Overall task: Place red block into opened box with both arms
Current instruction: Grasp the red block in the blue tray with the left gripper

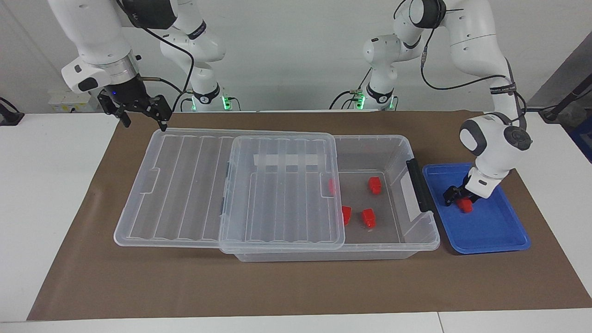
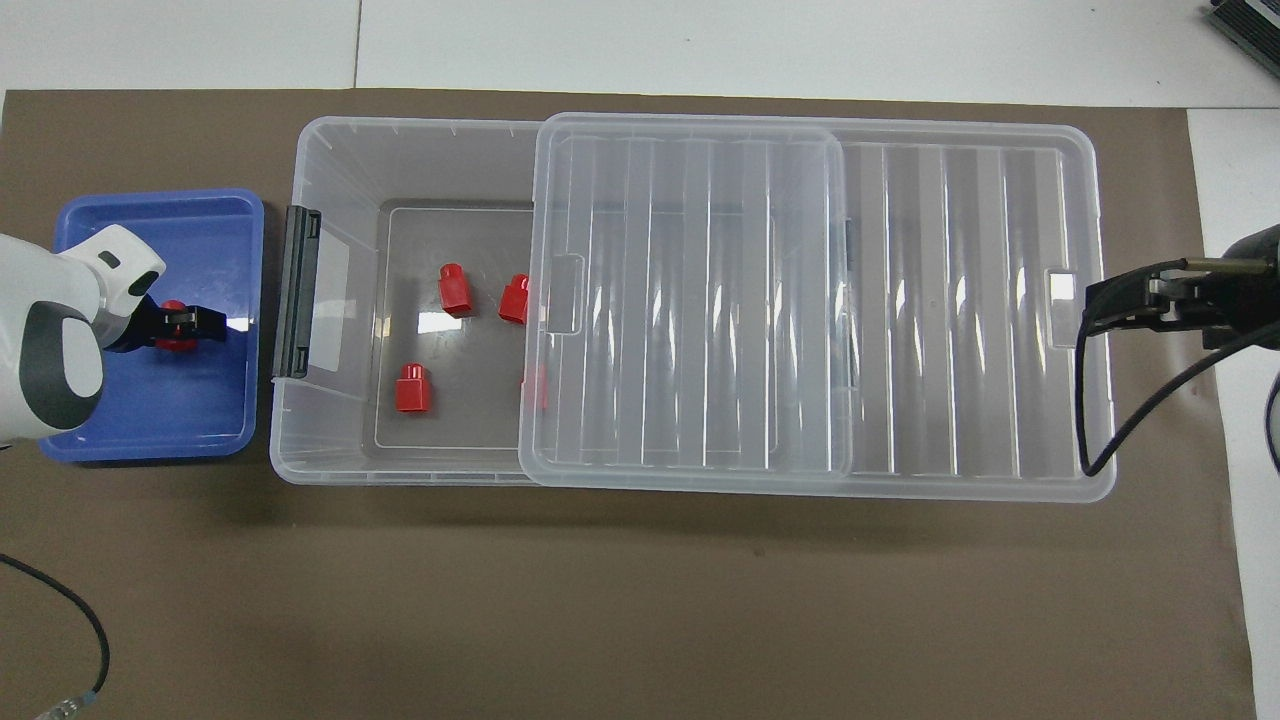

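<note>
The left gripper [image 1: 459, 200] is set low in the blue tray [image 1: 504, 233], its fingers down on either side of the red block [image 1: 465, 206]. Whether the fingers are already pressing the block or merely bracketing it cannot be told from either view; a gap is not clearly seen. The block rests on the tray floor directly beneath the gripper and is not lifted. The wrist points almost straight down; the block will probably be carried the short way over the grey latch [image 1: 418, 185].

The box stands just beside the left gripper, toward the right arm's end of the table. Its lid [image 1: 282, 194] is slid back toward the right arm, so that the end closest to the left gripper is left open for dropping. Four other red blocks [image 1: 368, 217] lie on the exposed floor, one of them half under the lid's edge.

The right gripper [image 1: 142, 116] is held in the air, fingers apart and empty, over the lid's outer end; this arm waits, seemingly placed to guard the lid.

Surface: a brown mat [image 1: 296, 286] laid over a white table [image 1: 41, 185], flat and matte. Room: pale wall, cables, green lights at the arm bases.
</note>
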### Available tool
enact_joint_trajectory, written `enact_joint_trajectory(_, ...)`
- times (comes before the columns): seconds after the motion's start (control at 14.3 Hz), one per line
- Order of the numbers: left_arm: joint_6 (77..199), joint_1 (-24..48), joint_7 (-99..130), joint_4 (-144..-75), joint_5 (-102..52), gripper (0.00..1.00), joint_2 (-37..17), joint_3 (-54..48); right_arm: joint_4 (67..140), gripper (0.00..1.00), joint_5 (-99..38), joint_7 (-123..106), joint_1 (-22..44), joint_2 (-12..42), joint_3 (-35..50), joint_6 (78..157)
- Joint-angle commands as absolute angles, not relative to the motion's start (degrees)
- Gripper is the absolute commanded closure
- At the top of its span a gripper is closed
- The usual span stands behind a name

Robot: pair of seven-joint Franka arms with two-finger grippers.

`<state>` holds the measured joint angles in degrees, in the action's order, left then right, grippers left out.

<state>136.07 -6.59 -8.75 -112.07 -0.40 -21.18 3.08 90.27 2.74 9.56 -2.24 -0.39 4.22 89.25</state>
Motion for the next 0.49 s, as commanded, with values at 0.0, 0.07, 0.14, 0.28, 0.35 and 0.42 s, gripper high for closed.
enact_joint_trajectory(0.0,135.01,-7.03,-8.61,-111.36,-0.97,0.91,-21.18,2.99,90.97,0.00,0.54,7.47,-1.76,-0.70,3.61,90.17)
enact_joint_trajectory(0.07,134.65,-7.03,-8.61,-111.27,-0.88,1.00,-21.18,2.99,91.23,0.00,0.44,7.38,-1.84,-0.70,3.34,90.26)
enact_joint_trajectory(0.14,134.13,-7.03,-8.70,-111.10,-0.70,1.00,-21.18,2.99,91.40,0.00,0.35,7.38,-1.85,-0.70,3.08,90.61)
enact_joint_trajectory(0.28,126.09,-6.59,-8.79,-106.91,1.48,1.00,-21.18,3.08,91.49,0.00,0.35,7.47,-1.76,-0.79,3.08,90.97)
enact_joint_trajectory(0.35,118.03,-6.42,-8.79,-101.05,2.80,1.00,-21.53,2.99,91.49,0.00,0.35,7.56,-1.76,-0.79,3.08,90.88)
enact_joint_trajectory(0.42,109.60,-6.42,-8.79,-94.55,2.20,1.00,-21.62,2.81,91.49,0.00,0.35,7.56,-1.76,-0.79,3.08,90.97)
